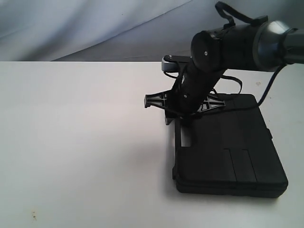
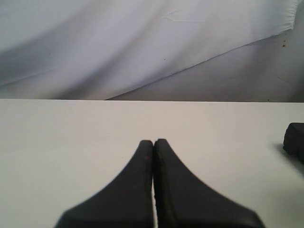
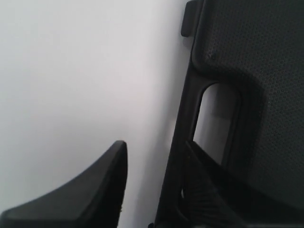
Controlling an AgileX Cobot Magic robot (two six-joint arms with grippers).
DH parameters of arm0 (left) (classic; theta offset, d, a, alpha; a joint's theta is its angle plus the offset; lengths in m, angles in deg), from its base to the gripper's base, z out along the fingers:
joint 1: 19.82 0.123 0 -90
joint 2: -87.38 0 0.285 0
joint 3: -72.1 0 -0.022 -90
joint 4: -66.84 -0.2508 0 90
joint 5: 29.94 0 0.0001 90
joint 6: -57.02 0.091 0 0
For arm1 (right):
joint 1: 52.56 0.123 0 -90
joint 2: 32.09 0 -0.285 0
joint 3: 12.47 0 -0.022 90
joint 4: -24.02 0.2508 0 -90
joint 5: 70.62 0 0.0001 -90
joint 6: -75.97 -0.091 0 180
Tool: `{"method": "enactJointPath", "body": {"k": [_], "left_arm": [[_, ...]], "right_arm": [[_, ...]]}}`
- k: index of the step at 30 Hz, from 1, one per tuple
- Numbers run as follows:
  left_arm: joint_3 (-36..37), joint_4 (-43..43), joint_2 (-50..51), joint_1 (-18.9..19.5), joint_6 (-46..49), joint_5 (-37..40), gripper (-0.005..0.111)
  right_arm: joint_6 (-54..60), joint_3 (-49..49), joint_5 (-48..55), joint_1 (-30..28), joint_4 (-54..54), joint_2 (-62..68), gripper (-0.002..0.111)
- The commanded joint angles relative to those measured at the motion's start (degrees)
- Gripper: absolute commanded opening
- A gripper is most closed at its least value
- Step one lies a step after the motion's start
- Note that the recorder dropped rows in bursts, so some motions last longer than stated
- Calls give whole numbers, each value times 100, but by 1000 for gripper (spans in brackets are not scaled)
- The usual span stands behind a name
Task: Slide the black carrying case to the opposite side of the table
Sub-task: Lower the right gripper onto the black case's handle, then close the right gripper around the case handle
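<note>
The black carrying case [image 1: 228,147] lies flat on the right part of the white table [image 1: 80,142], handle side facing left. My right gripper [image 1: 183,118] reaches down at that handle. In the right wrist view it [image 3: 156,145] is open above the handle bar [image 3: 183,142]: one finger is still over the bar, the other hangs over bare table beside the case [image 3: 256,57], a gap left to the bar. My left gripper [image 2: 153,141] is shut on nothing, high over the table [image 2: 71,142], with a corner of the case [image 2: 294,137] far to one side. The exterior view does not show it.
A grey-white cloth backdrop [image 1: 95,28] hangs behind the table's far edge. A black cable [image 1: 266,90] loops from the right arm above the case. Small specks [image 1: 33,216] mark the near left of the tabletop, which stretches wide to the left of the case.
</note>
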Motion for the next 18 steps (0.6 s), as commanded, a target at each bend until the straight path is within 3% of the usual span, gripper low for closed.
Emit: {"method": "enactJointPath", "body": {"k": [1,15,18], "left_arm": [[23,25,-22,-38,5,-3,0],[23,25,-22,-38,5,-3,0],[23,25,-22,-38,5,-3,0]], "right_arm": [[-179,-21,46,1,-161,178,36],[-604,-21,-81,12,-280,760,36],[-621,-21,-265,12,-217,773,32]]}}
